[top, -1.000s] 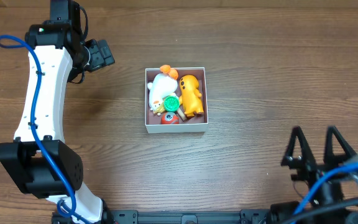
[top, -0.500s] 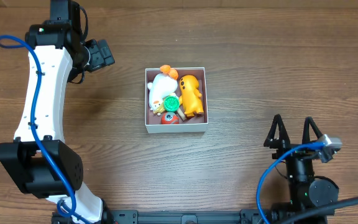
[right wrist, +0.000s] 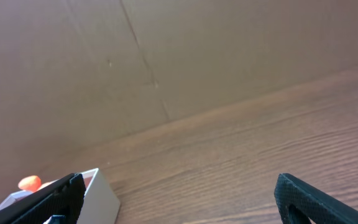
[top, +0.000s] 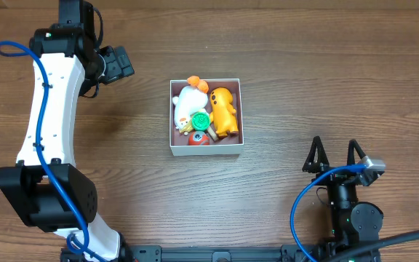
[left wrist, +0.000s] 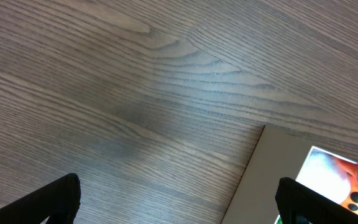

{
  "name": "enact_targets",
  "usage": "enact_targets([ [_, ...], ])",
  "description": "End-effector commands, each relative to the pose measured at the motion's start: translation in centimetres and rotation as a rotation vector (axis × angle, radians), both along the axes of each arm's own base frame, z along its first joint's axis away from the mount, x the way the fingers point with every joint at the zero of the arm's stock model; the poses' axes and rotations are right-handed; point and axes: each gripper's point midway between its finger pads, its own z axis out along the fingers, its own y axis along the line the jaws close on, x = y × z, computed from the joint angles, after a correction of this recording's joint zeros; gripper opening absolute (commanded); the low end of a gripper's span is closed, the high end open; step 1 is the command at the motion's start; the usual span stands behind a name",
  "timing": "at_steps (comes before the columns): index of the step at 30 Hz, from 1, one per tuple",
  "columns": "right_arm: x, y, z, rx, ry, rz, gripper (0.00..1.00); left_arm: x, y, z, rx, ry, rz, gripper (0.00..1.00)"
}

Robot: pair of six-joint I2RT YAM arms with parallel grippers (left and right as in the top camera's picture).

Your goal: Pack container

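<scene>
The container sits mid-table, crammed with small toys: a white one, an orange one, a green disc. Up to its left, the left pincer hangs with fingers spread wide, empty. To the container's right, well apart, the right pincer is spread too, holding nothing.

Container at centre of table, toys inside, left pincer behind-left, right pincer front-right

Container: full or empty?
Full. The container holds a white toy, an orange toy, a green disc and a red ball, hiding most of its floor.
</scene>
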Motion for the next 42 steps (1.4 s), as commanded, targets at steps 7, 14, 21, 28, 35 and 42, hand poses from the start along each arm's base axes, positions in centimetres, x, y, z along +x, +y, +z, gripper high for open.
enact_targets([
  [7,0.0,-0.2,-1.4,-0.040,0.036,-0.008,1.00,0.3,-0.1,0.9,-0.008,-0.027,0.014,1.00],
  [14,0.0,-0.1,-1.4,-0.039,0.036,-0.002,1.00,0.3,-0.1,0.9,-0.008,-0.027,0.014,1.00],
  [21,0.0,-0.1,-1.4,-0.039,0.036,-0.002,1.00,0.3,-0.1,0.9,-0.008,-0.027,0.014,1.00],
  [28,0.0,-0.1,-1.4,-0.040,0.036,-0.002,1.00,0.4,-0.1,0.9,-0.008,-0.028,0.014,1.00],
  [35,0.0,-0.1,-1.4,-0.039,0.035,-0.001,1.00,0.3,-0.1,0.9,-0.008,-0.027,0.014,1.00],
  [42,0.0,-0.1,-1.4,-0.039,0.036,-0.002,1.00,-0.8,-0.2,5.5,-0.003,-0.145,0.012,1.00],
])
